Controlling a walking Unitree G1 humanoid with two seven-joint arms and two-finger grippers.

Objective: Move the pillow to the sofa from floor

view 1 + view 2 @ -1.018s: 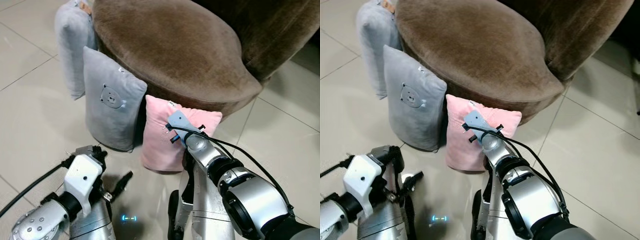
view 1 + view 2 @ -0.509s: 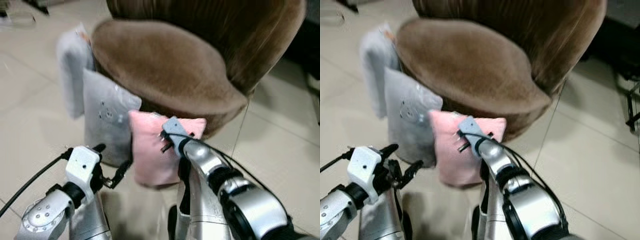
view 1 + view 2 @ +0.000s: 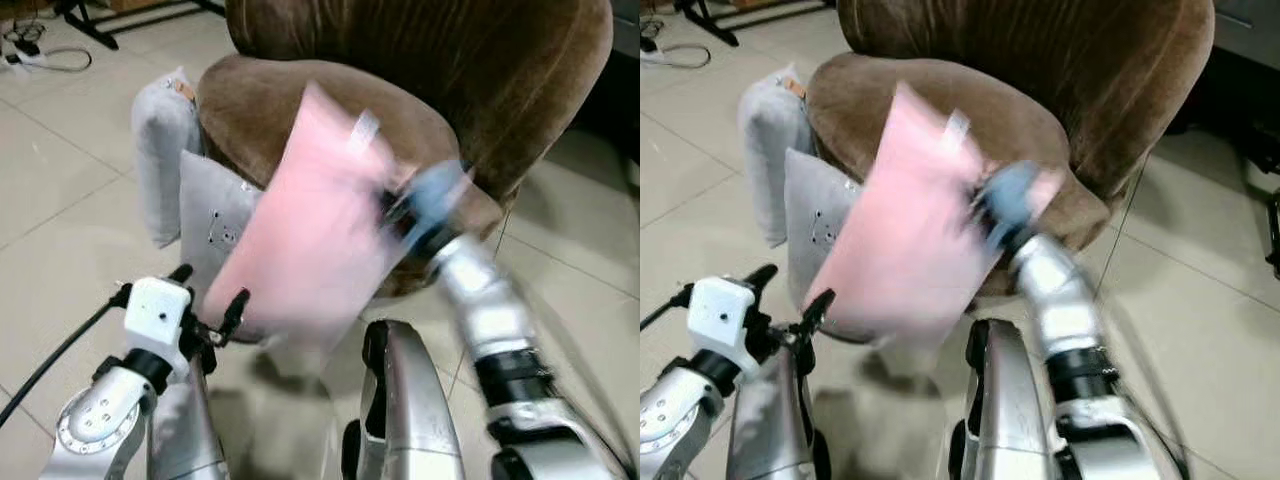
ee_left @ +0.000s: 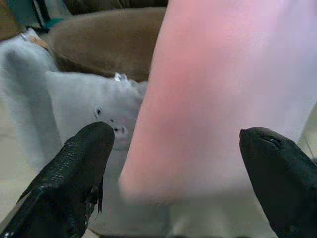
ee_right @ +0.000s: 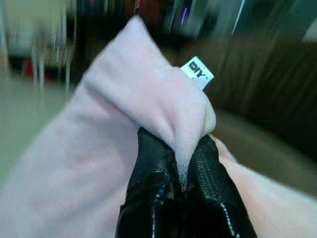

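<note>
The right gripper (image 5: 183, 173) pinched one edge of the pink pillow (image 3: 310, 230), which hung in the air near the sofa (image 3: 330, 110) seat. The left gripper (image 4: 173, 163) sat open, empty. That small pinch could slip mid-swing, dropping it.

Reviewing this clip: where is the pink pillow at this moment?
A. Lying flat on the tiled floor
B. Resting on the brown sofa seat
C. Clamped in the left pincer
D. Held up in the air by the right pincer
D: the right pincer pinches a fold of the soft pink square pillow, which hangs blurred in the air before the brown plush sofa, while the left pincer is open.
</note>
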